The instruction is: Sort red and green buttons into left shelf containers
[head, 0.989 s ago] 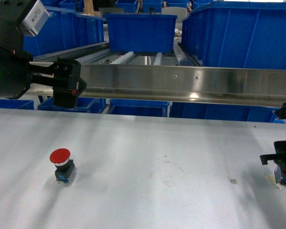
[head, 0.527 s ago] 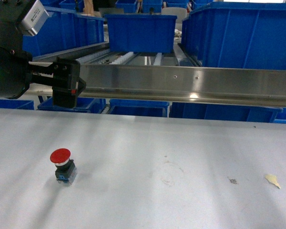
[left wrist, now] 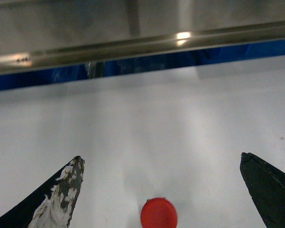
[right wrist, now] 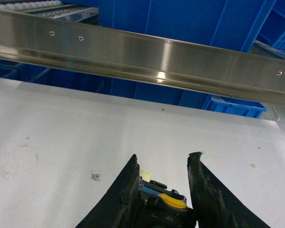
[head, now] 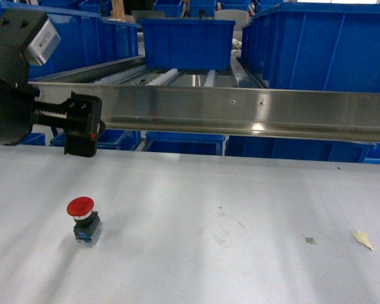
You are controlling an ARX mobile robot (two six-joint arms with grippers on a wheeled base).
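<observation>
We hover our wide-open left gripper (left wrist: 161, 190) over the round red-capped push button (left wrist: 158, 214) — next we drop down and pinch it, while our right gripper (right wrist: 164, 178) hugs a small black-and-yellow part (right wrist: 167, 202).

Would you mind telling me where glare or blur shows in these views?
Head view: a bright glare spot on the steel rail. Left wrist view: the same kind of hotspot on the rail, and the red button looks soft. Right wrist view: one small highlight, otherwise sharp.

place: warehouse/factory sorting station | evidence: blue bins (head: 187, 41), steel rail (head: 240, 111), roller racks (head: 171, 76)
</observation>
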